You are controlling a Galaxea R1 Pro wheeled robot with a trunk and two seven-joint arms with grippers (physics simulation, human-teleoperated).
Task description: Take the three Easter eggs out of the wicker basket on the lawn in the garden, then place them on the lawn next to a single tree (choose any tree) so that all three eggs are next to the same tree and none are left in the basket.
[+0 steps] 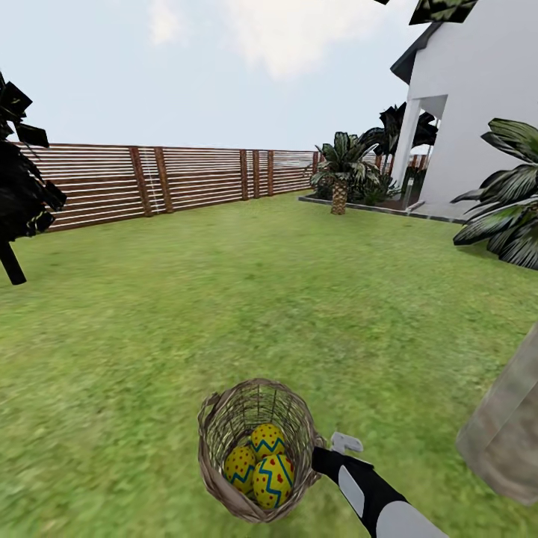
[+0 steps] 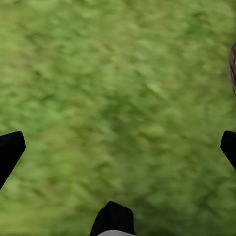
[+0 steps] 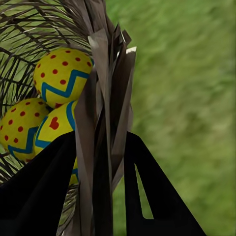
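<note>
The wicker basket [image 1: 217, 437] is low in the head view, held up over the lawn [image 1: 261, 299], tipped toward me. Inside lie three Easter eggs, yellow with blue zigzags and red dots [image 1: 267, 439] [image 1: 240, 467] [image 1: 273, 480]. My right gripper [image 1: 317, 454] is shut on the basket's right rim; in the right wrist view its black fingers [image 3: 49, 182] pinch the woven wall [image 3: 105, 98], with an egg [image 3: 61, 73] just behind. A mottled grey-brown tree trunk [image 1: 502, 437] stands close on the right. My left gripper [image 2: 119, 147] is open above grass.
A brown slatted fence [image 1: 149, 179] runs along the back. The white house [image 1: 478, 112], a short palm [image 1: 340, 175] and a broad-leaved shrub [image 1: 508, 202] stand at the right. A dark tree [image 1: 19, 194] is at the far left. Open grass lies between.
</note>
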